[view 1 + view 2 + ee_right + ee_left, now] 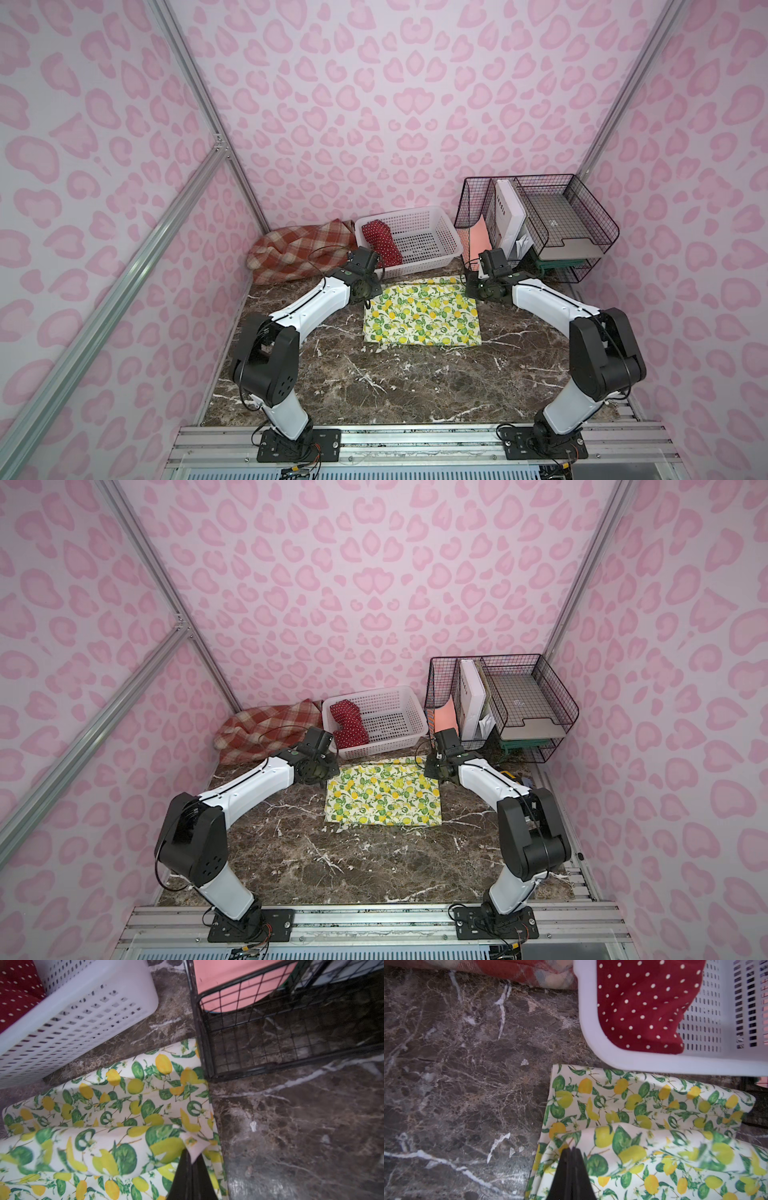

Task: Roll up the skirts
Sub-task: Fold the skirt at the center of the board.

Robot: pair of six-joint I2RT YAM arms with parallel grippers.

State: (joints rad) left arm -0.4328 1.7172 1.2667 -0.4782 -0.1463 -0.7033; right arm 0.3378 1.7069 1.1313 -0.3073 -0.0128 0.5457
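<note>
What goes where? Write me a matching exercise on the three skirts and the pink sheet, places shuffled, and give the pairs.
Things
1. lemon skirt
2. polka-dot skirt
3. plaid skirt
4. pink sheet

Places
A. inside the white basket
B. bunched in the far left corner of the table
C. standing in the black wire rack
D. spread on the table in front of the basket

Pairs: 1-D, 2-A, 3-B, 4-C

Soft, even light, faint shadows; the lemon skirt (708, 1157) blurs close to both wrist cameras.
</note>
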